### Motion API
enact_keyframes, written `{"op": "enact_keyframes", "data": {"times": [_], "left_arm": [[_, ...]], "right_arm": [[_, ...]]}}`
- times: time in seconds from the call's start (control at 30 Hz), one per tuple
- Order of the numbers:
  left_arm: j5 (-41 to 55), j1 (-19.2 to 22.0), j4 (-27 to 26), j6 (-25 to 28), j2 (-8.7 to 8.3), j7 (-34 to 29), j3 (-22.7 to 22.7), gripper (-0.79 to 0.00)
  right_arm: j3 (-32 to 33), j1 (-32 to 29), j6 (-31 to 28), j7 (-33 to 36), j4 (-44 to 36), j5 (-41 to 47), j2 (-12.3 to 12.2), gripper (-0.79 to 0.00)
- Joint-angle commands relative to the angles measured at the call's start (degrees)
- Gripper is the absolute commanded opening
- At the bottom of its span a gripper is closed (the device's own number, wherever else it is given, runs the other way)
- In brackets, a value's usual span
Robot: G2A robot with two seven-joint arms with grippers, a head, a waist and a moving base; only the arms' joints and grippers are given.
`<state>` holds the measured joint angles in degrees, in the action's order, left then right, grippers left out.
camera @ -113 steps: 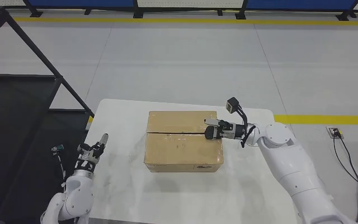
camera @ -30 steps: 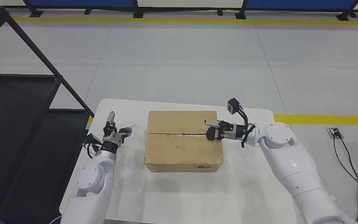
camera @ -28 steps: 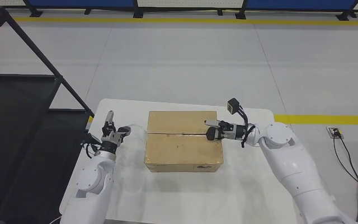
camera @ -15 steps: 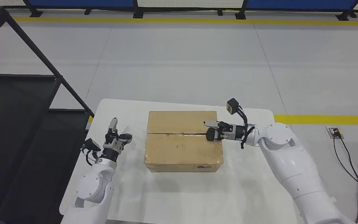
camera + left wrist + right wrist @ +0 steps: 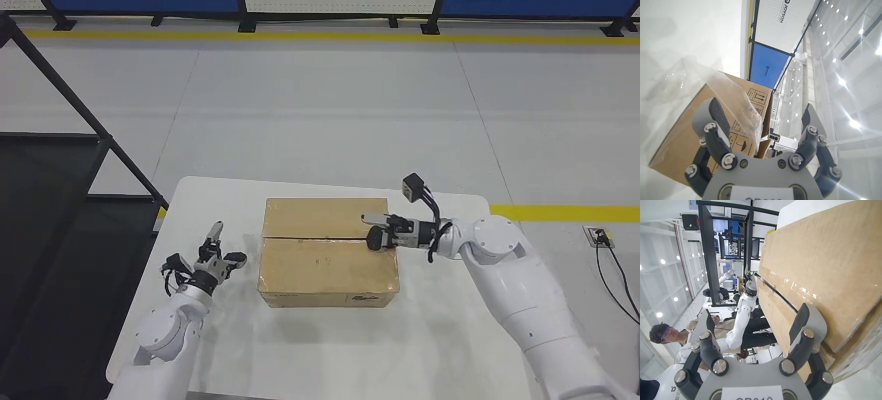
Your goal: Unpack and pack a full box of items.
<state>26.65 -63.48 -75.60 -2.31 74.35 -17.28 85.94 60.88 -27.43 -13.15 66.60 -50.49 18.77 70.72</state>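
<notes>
Top view shows the brown cardboard box on the white table, its 2 flaps shut: unpacking looks barely begun. The right gripper has fingers apart, 1 against the lid by the seam. The left gripper is spread, clear plastic film hanging off the box beyond its fingers.

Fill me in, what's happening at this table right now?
Two-armed robot working a closed cardboard box on the white table. The right pincer is open at the box's right end, one finger on the top by the centre seam. The left pincer is open beside the left end, where a loose piece of clear film hangs off the box. Nothing unpacked yet.
</notes>
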Motion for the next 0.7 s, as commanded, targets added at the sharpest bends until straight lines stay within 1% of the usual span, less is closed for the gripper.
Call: {"op": "enact_keyframes", "data": {"times": [0.0, 0.07, 0.17, 0.43, 0.67], "left_arm": [[-0.04, 0.64, 1.4, -1.46, -0.07, -1.89, -0.46, 0.0], [-0.91, 1.54, 3.09, -2.03, -0.12, -2.26, -0.84, 0.0], [0.41, 3.52, 5.98, -2.16, 0.19, -2.05, -1.85, 0.0], [5.78, 10.34, 14.29, -0.16, 1.44, -2.57, -4.65, 0.0], [9.58, 15.06, 20.74, 2.49, 2.37, -1.88, -5.68, 0.0]], "right_arm": [[-0.09, 0.14, -0.03, -0.04, 0.0, -0.1, 0.02, 0.0], [-0.12, 0.17, -0.03, -0.13, 0.04, -0.17, 0.01, 0.0], [-0.17, 0.24, 0.03, -0.19, 0.02, -0.16, 0.02, 0.0], [-0.69, 0.62, 0.53, -0.46, 0.1, -0.41, 0.16, 0.0], [-0.66, 0.41, 0.85, -0.85, -0.36, -0.81, 0.06, 0.0]]}}
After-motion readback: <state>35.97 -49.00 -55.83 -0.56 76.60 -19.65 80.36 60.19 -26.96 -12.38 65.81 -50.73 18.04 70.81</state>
